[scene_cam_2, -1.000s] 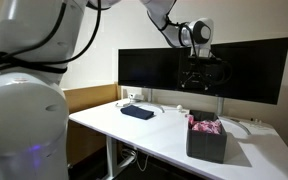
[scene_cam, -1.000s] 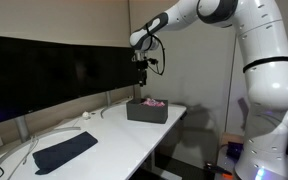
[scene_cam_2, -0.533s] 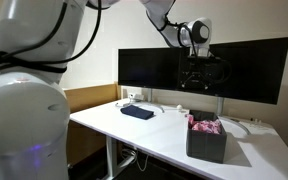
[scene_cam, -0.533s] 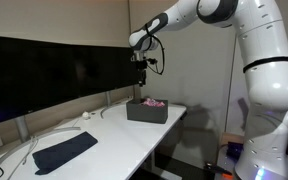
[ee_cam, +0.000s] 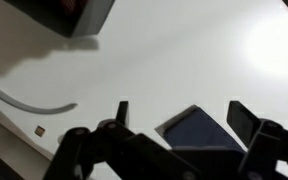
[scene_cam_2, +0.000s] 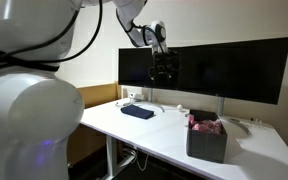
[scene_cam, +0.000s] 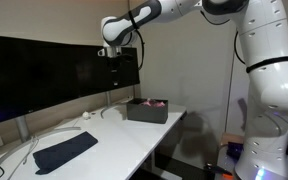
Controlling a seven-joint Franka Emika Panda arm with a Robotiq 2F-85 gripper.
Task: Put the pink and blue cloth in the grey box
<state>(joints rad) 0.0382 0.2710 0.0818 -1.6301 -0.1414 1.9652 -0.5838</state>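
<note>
The grey box stands on the white desk in both exterior views (scene_cam: 146,111) (scene_cam_2: 206,140), with a pink cloth (scene_cam: 152,101) (scene_cam_2: 204,124) bunched inside it. A dark blue cloth (scene_cam: 64,151) (scene_cam_2: 138,112) lies flat on the desk, well away from the box. My gripper (scene_cam: 117,62) (scene_cam_2: 164,72) hangs high above the desk, between the box and the dark cloth, in front of the monitors. In the wrist view the gripper (ee_cam: 184,115) is open and empty. The dark blue cloth (ee_cam: 199,135) shows between its fingers, far below. A corner of the box (ee_cam: 69,12) is at the top left.
A row of dark monitors (scene_cam: 54,75) (scene_cam_2: 224,70) stands along the back of the desk. A white cable (scene_cam: 24,150) (ee_cam: 29,100) curves across the desk near the dark cloth. A small white round object (scene_cam: 86,116) lies by the monitors.
My gripper has moved away from above the grey box, sideways along the monitors toward the dark blue cloth, staying high. The pink cloth stays in the box.
</note>
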